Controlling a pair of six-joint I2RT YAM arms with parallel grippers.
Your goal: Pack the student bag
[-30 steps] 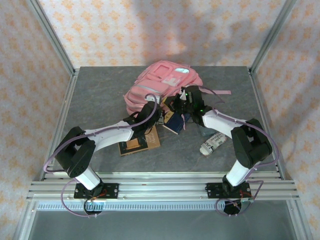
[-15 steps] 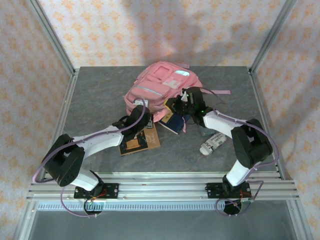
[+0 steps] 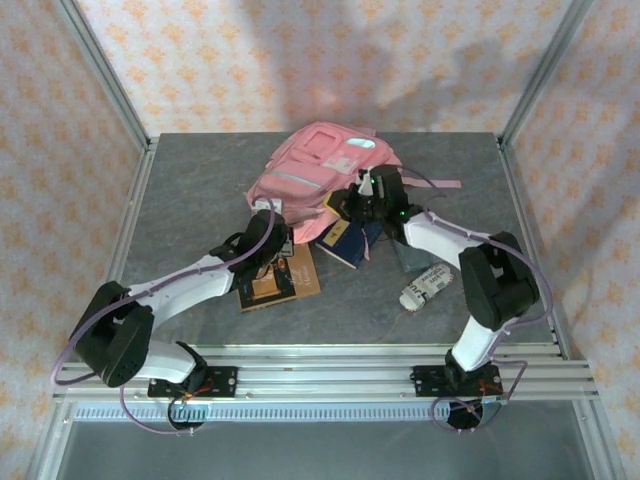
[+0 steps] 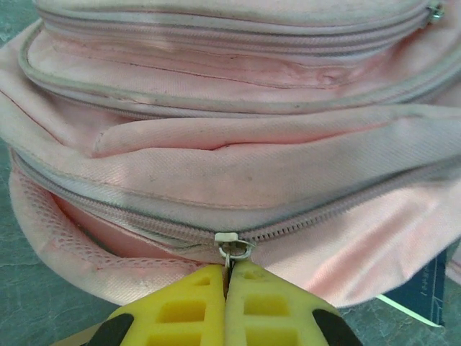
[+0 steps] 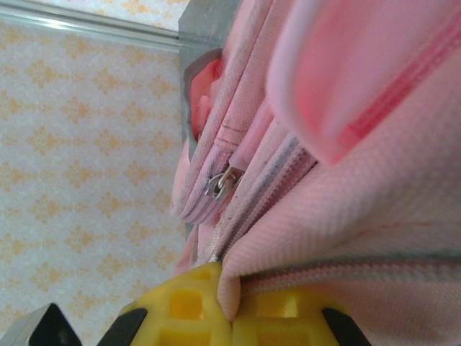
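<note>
1. Top external view: one student bag (image 3: 318, 168), pink, lies at the far middle of the grey tabletop (image 3: 190, 200), front pockets up. Its long axis runs aslant from near-left to far-right, with the light blue patch (image 3: 360, 146) at the far-right end and a pink strap (image 3: 440, 185) trailing off to the right.
2. Same view: two arms reach to the bag. The left pincer (image 3: 272, 215) is at the bag's near-left edge and the right pincer (image 3: 362, 192) at its near-right edge. Whether either is open cannot be told from up here.
3. Same view: four loose things lie near the bag. One brown book (image 3: 283, 281) is under the left arm, one dark blue book (image 3: 345, 244) is beside it, one grey-green book is under the right arm, and one white printed roll (image 3: 427, 286) is further right.
4. Left wrist view: the bag (image 4: 230, 144) stretches across from side to side. The two yellow fingers of the left pincer (image 4: 227, 272) are pressed together on one zip pull (image 4: 233, 250) of the lowest zip. A second pull (image 4: 434, 11) shows at the top right corner. A corner of the blue book (image 4: 431, 288) shows at lower right.
5. Right wrist view: the right pincer (image 5: 227, 297) is clamped on a fold of the bag's pink fabric (image 5: 360, 216), its yellow fingers meeting on the cloth. One metal zip tab (image 5: 220, 183) hangs free above it, with the patterned wall (image 5: 86, 144) to the left.
</note>
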